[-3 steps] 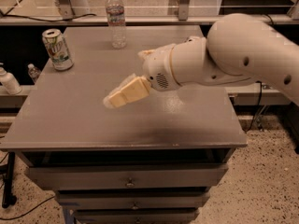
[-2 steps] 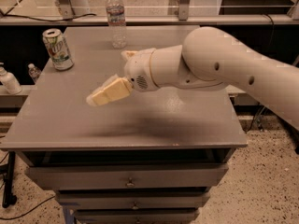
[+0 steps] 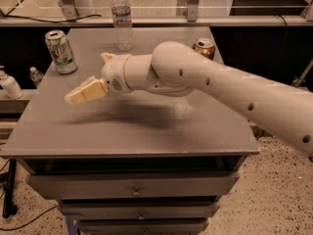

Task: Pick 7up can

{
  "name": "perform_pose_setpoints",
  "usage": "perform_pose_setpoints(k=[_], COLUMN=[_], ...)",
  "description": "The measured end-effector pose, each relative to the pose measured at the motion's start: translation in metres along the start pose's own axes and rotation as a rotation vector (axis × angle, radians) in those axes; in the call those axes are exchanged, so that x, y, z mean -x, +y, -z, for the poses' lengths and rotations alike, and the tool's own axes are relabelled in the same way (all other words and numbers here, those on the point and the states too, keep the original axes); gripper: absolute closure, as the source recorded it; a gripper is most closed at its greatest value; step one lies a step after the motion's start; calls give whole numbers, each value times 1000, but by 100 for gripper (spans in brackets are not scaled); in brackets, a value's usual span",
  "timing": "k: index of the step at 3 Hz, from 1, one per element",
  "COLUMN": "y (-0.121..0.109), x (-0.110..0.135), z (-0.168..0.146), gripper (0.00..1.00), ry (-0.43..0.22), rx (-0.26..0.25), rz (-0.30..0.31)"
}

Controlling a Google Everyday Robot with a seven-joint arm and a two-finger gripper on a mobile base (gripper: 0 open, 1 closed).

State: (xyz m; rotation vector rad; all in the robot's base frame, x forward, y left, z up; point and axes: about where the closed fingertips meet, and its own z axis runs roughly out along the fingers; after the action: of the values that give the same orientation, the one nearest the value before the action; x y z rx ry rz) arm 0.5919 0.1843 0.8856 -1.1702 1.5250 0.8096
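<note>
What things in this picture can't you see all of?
- Gold-brown metal can, camera view: the white robot arm hides its lower part.
- White robot arm: its base is cut off by the right edge.
- Cream gripper, over the grey table's left side, apart from the white-and-green 7up can: its underside faces away.
</note>
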Motion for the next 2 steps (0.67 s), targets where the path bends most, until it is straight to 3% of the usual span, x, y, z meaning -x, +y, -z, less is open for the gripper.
perform_pose_setpoints(k=[2], y=[-35], x=[14], z=[-78], gripper=[0], ry=[-69], rx=[15], rz=[19])
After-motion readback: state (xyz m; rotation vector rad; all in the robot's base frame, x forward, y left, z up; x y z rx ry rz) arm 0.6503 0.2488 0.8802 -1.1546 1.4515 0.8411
